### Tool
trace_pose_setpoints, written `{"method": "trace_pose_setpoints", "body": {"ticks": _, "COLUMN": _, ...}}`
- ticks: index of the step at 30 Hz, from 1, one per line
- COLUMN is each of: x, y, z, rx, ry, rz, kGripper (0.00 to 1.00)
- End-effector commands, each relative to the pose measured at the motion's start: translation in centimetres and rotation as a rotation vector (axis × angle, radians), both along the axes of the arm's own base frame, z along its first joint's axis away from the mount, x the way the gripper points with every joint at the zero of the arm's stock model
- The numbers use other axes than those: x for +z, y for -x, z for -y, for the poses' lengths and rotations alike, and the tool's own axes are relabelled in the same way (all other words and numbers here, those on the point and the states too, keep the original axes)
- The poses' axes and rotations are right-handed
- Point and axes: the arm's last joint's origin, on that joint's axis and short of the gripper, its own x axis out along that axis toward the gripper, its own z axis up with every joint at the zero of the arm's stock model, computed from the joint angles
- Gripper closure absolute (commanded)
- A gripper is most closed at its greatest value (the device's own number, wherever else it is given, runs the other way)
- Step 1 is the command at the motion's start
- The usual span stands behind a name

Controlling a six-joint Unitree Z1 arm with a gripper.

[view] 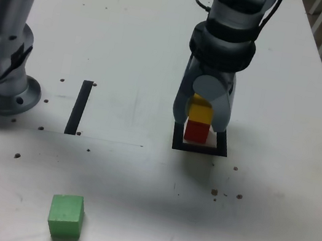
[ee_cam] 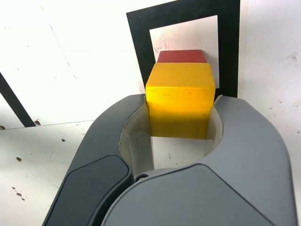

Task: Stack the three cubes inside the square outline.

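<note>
Wrist view: pincer (ee_cam: pixel 181 115) pinching yellow cube (ee_cam: pixel 180 99) over red cube (ee_cam: pixel 182 56) inside outline (ee_cam: pixel 230 47). Risk: releasing off-centre, yellow sliding off, toppling stack.

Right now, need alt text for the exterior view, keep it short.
The arm's claw is shut on a yellow cube, holding it on top of a red cube inside the black square outline. A green cube sits alone on the white table, toward the exterior view's lower left, and a straight black strip lies farther back.
</note>
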Motion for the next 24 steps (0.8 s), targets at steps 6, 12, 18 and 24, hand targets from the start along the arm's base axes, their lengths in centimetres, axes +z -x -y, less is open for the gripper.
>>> {"method": "trace_pose_setpoints", "body": {"ticks": 6, "x": -0.24, "y": -0.02, "z": 0.09, "rx": 0.0, "ry": 0.002, "rz": -0.009, "kGripper": 0.69}}
{"method": "trace_pose_setpoints", "body": {"ticks": 12, "x": -0.45, "y": -0.02, "z": 0.09, "rx": -0.002, "ry": 0.002, "rz": -0.014, "kGripper": 0.33}}
{"method": "trace_pose_setpoints", "body": {"ticks": 18, "x": -0.67, "y": 0.03, "z": 0.09, "rx": -0.006, "ry": 0.002, "rz": -0.021, "kGripper": 0.15}}
{"method": "trace_pose_setpoints", "body": {"ticks": 24, "x": -0.73, "y": 0.24, "z": 0.05, "rx": -0.006, "ry": 0.001, "rz": -0.027, "kGripper": 0.14}}
